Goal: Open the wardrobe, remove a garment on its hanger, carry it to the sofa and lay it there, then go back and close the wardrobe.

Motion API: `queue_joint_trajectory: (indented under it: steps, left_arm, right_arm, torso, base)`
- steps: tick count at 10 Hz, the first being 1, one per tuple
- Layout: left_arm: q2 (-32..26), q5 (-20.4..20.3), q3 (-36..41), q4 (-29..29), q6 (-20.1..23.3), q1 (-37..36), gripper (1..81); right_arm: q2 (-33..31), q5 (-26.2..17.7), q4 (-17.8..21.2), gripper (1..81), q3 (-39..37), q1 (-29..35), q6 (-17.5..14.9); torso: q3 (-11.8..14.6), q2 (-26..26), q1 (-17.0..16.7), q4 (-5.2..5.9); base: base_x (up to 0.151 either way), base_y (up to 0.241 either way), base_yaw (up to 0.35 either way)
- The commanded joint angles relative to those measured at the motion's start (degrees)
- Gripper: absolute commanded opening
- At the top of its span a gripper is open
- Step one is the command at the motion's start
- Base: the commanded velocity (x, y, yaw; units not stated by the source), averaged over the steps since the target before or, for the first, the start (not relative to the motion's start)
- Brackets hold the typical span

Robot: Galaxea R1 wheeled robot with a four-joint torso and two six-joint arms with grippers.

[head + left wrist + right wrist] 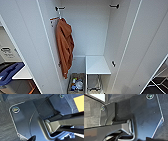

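The white wardrobe [90, 32] stands right in front of me with both doors swung open, the left door [27, 47] and the right door [145, 47] framing the inside. A long rust-orange garment [64, 45] hangs on an orange hanger at the upper left inside, the one piece hanging there. Low at the far left, past the left door, a bright blue shape [10, 72] looks like the cover of a grey bin. Both wrist views look down at the robot's own dark plate and bar over grey carpet.
Inside the wardrobe a white shelf [98, 65] sits low on the right, with a box of small items [76, 84] on the floor beside it. Black brackets [114, 5] sit near the top. A white tabletop [23, 73] lies at the left.
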Motion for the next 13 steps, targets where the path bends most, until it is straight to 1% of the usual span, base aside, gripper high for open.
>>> queue_joint_trajectory:
  steps: [1, 3, 4, 5, 7, 9, 10, 11, 12, 13]
  left_arm:
    - [-0.1, 2.4, 0.0, -0.1, 0.0, -1.3, 81.1]
    - [-0.2, 2.5, 0.0, -0.1, -0.4, -1.4, 81.1]
    - [-0.8, 2.2, 0.0, -1.3, -1.4, -1.4, 81.1]
    - [-1.0, 2.6, 0.0, -4.9, -3.2, -1.3, 81.1]
    - [-2.1, 3.6, 0.2, -10.0, -3.8, -0.7, 81.1]
    - [-0.8, 4.2, 0.0, -14.9, -3.1, 1.5, 81.1]
    - [-0.3, 4.2, 0.0, -19.9, -1.7, 2.2, 81.1]
    - [0.1, 4.1, -0.2, -23.4, 3.5, 2.8, 81.1]
    - [0.5, 4.0, -0.3, -30.4, 12.2, 3.3, 81.1]
    - [0.7, 4.0, -0.3, -40.9, 22.7, 3.4, 81.1]
  right_arm:
    - [0.2, -2.6, 0.2, 81.1, 0.1, 1.5, -0.2]
    - [0.1, -2.8, 0.2, 81.1, 0.1, 2.1, -0.2]
    - [0.1, -3.2, 0.2, 81.1, 0.1, 2.2, -0.2]
    - [0.2, -3.1, 0.3, 81.1, 0.4, 2.3, -0.2]
    - [0.0, -3.2, -0.3, 81.1, 0.6, 1.7, -0.2]
    - [-0.3, -3.2, 0.5, 81.1, 0.6, 1.1, -0.2]
    - [-0.3, -3.1, 0.5, 81.1, 0.5, 0.7, -0.2]
    - [-0.4, -3.1, 0.6, 81.1, 0.6, 0.3, -0.1]
    - [-0.4, -3.1, 0.7, 81.1, 0.6, -0.2, 0.0]
    - [-0.4, -2.8, 1.0, 81.1, 0.6, -0.8, 0.0]
  torso:
    - [0.0, 0.0, 0.0, 0.0]
    - [0.0, 0.0, 0.0, 0.0]
    - [0.0, 0.0, 0.0, 0.0]
    - [0.0, 0.0, 0.0, 0.0]
    - [0.0, 0.0, 0.0, 0.0]
    - [0.0, 0.0, 0.0, 0.0]
    - [0.0, 0.0, 0.0, 0.0]
    - [0.0, 0.0, 0.0, 0.0]
    - [0.0, 0.0, 0.0, 0.0]
    - [0.0, 0.0, 0.0, 0.0]
  base:
    - [0.0, 0.0, 0.0]
    - [0.0, 0.0, 0.0]
    - [0.0, 0.0, 0.0]
    - [0.0, 0.0, 0.0]
    - [0.0, 0.0, 0.0]
    - [0.0, 0.0, 0.0]
    - [0.0, 0.0, 0.0]
    - [0.0, 0.0, 0.0]
    - [0.0, 0.0, 0.0]
    - [0.0, 0.0, 0.0]
